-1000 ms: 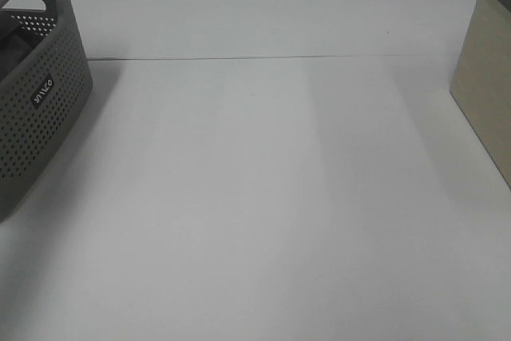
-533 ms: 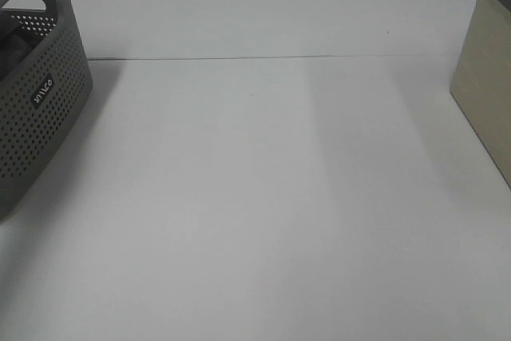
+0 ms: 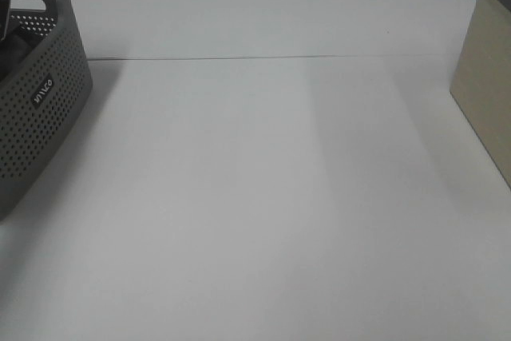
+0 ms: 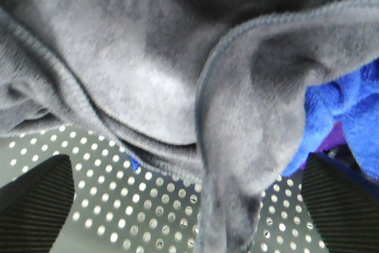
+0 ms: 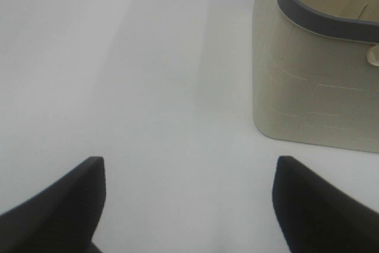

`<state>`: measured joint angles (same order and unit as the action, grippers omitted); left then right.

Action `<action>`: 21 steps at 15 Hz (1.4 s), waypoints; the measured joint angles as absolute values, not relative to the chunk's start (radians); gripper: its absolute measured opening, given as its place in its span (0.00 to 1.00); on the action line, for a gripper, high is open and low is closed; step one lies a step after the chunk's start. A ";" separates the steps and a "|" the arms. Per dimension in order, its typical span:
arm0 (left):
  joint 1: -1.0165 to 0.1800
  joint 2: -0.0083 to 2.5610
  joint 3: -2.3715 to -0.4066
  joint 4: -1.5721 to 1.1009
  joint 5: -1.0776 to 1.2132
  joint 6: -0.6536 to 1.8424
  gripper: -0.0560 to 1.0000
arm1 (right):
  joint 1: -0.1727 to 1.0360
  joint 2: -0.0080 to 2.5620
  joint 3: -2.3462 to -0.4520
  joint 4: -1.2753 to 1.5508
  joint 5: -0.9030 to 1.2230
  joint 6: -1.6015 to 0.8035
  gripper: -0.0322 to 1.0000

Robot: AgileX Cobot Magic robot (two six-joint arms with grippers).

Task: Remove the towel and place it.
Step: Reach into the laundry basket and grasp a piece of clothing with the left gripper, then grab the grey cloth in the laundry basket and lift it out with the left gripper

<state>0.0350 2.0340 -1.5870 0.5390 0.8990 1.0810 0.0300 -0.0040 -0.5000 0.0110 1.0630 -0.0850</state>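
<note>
Counter (image 3: 263,197): white.
Towel (image 4: 148,75): heaped in basket (image 4: 118,197), beside blue cloth (image 4: 349,111).
Left gripper (image 4: 189,205): spread, at basket.
Right gripper (image 5: 189,205): spread.

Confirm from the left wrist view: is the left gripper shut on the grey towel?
No, the left gripper is open, its fingers spread wide either side of the towel.

High view overlooks table (image 3: 255,197); right wrist shares it (left: basket (image 4: 118,202)).
</note>
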 joint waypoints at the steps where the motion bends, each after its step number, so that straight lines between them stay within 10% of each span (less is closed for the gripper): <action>1: 0.035 2.045 -1.587 0.540 0.896 1.081 0.99 | 0.030 -0.004 -0.500 0.011 1.063 -0.085 0.76; 13: 0.070 2.053 -1.587 0.513 0.943 1.072 0.72 | 0.030 -0.004 -0.500 0.011 1.063 -0.085 0.76; 18: 0.070 2.053 -1.587 0.505 0.937 1.065 0.08 | 0.030 -0.004 -0.500 0.011 1.063 -0.085 0.76; 21: 0.070 2.053 -1.587 0.503 0.939 0.981 0.05 | 0.030 -0.004 -0.500 0.011 1.063 -0.085 0.76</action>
